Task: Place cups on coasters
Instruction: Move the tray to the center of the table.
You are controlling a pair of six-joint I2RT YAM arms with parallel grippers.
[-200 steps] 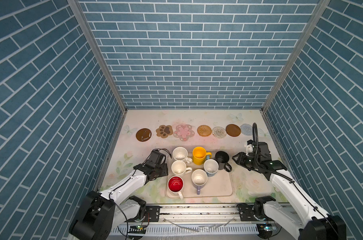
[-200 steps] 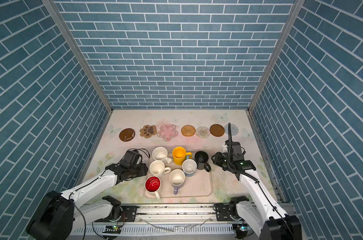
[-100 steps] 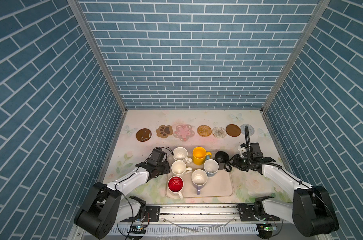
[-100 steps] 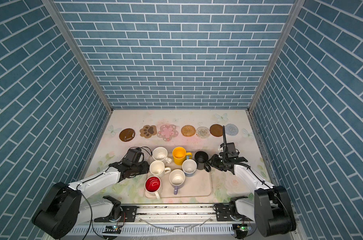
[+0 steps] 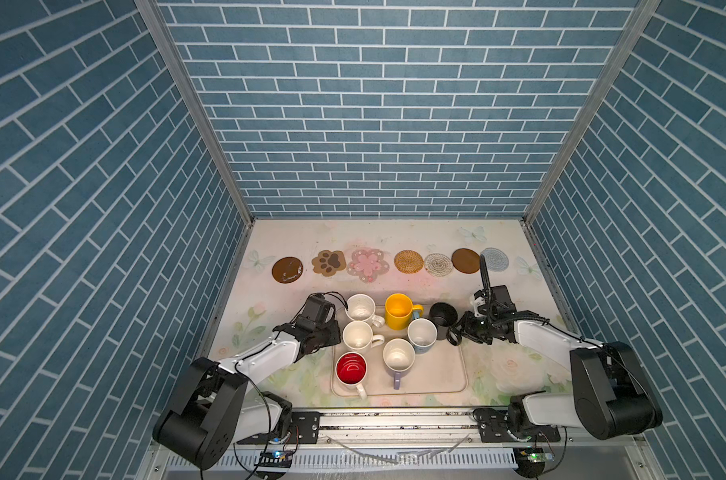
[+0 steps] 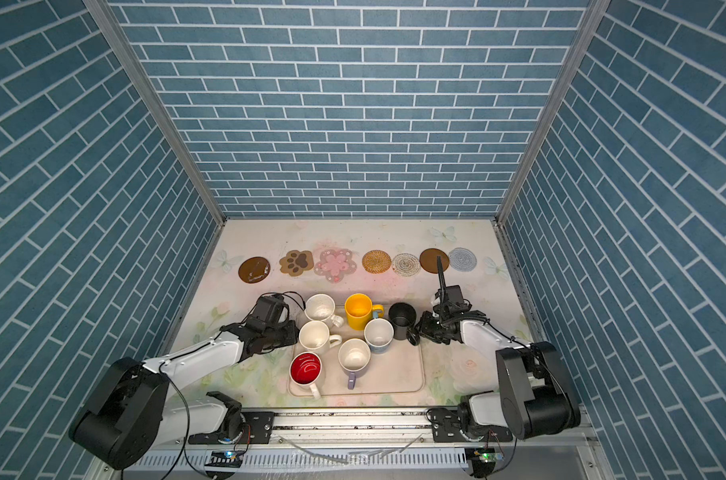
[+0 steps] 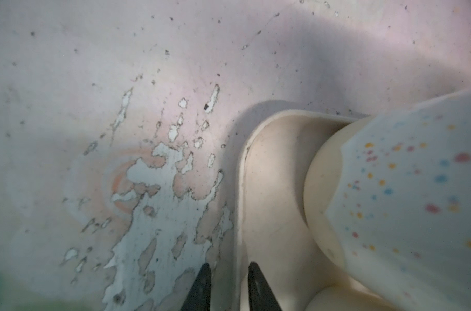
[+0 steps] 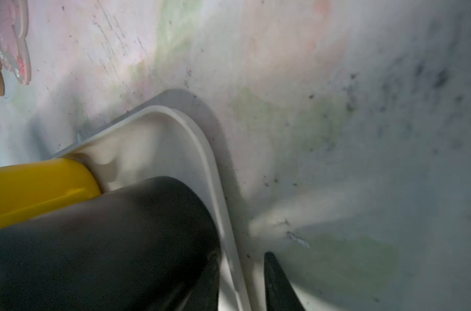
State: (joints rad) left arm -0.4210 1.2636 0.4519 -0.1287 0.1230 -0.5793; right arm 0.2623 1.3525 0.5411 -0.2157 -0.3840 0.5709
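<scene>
Cups (image 5: 398, 309) stand crowded on tray (image 5: 440, 370), coasters (image 5: 369, 264) in a row beyond, bare table (image 5: 432, 286) between. Left gripper (image 7: 229, 265) and right gripper (image 8: 241, 254) straddle opposite tray rims, jaws narrow; gripping or not, cannot tell.

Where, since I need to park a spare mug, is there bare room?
Free: the near-right part of the tray beside the lavender mug; the strip between coasters and mugs; the table behind the coasters. Crowded: the tray's far-left, packed with mugs.
</scene>
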